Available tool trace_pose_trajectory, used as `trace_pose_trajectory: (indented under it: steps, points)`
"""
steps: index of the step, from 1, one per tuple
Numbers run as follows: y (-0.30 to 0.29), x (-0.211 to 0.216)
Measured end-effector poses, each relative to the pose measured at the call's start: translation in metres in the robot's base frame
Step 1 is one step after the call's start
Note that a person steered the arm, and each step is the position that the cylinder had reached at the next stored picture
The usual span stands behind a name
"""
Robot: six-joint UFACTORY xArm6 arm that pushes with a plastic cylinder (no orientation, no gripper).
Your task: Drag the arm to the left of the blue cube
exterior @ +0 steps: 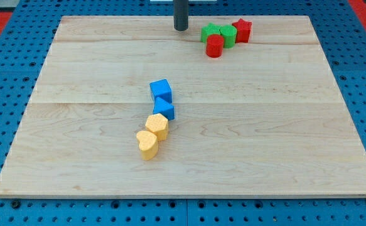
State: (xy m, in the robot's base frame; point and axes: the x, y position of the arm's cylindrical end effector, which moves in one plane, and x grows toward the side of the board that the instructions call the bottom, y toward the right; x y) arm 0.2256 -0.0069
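A blue cube (pixel 161 88) sits near the middle of the wooden board (pixel 76 125). A second blue block (pixel 164 108) touches it just below. My tip (pixel 181 28) is at the view's top, far above the blue cube and slightly to its right. It touches no block. The nearest blocks to the tip are the green ones to its right.
Two yellow blocks (pixel 157 125) (pixel 147 144) continue the line below the blue ones. At the view's top right sit two green blocks (pixel 211 32) (pixel 228 34), a red cylinder (pixel 215 46) and a red star-shaped block (pixel 242 29). Blue pegboard (pixel 7 94) surrounds the board.
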Motion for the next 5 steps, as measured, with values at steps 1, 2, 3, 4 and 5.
trace_pose_trajectory:
  steps: [1,2,3,4,5]
  points:
    - [-0.010,-0.005]
    - [-0.034,-0.005]
    - [-0.078,-0.002]
    - [-0.105,0.037]
    - [-0.117,0.095]
